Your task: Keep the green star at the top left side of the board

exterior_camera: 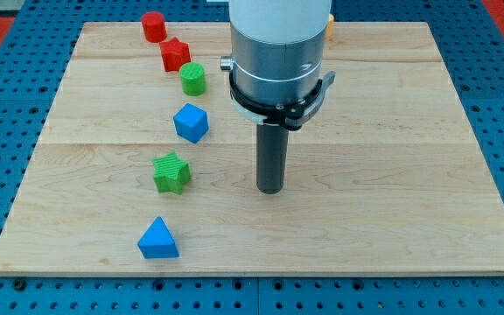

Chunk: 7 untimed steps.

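Tool: bare rod, nothing to grasp | my tip [270,190] right of green star [171,172], apart | star at left-centre of board [392,227] | Risk: upward push strikes blue cube [191,122], green cylinder [193,79], jamming the line.

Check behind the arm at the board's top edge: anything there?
A sliver of a yellow block shows by the arm; the rest, and its shape, are covered. My tip is right of the green star.

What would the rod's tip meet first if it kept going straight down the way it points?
My tip points down at the wooden board, which it seems to touch already. The green star lies to the view's left, apart.
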Available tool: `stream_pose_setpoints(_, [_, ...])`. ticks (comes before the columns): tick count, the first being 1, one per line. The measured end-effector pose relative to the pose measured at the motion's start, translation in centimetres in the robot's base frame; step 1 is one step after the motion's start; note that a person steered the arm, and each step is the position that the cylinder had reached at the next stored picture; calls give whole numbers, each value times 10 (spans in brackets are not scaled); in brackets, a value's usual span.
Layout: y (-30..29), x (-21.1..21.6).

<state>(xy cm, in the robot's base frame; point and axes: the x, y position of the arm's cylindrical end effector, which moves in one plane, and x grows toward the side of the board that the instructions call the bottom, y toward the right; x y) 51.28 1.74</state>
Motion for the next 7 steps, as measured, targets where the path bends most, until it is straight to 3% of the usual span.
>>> stream_pose_setpoints(2, [-3, -2])
stream_pose_setpoints(3, [-33, -23])
stream_pose_setpoints(5, [-205, -18])
stream_pose_setpoints(6, [-184, 6])
stream_pose_setpoints(7, [-240, 9])
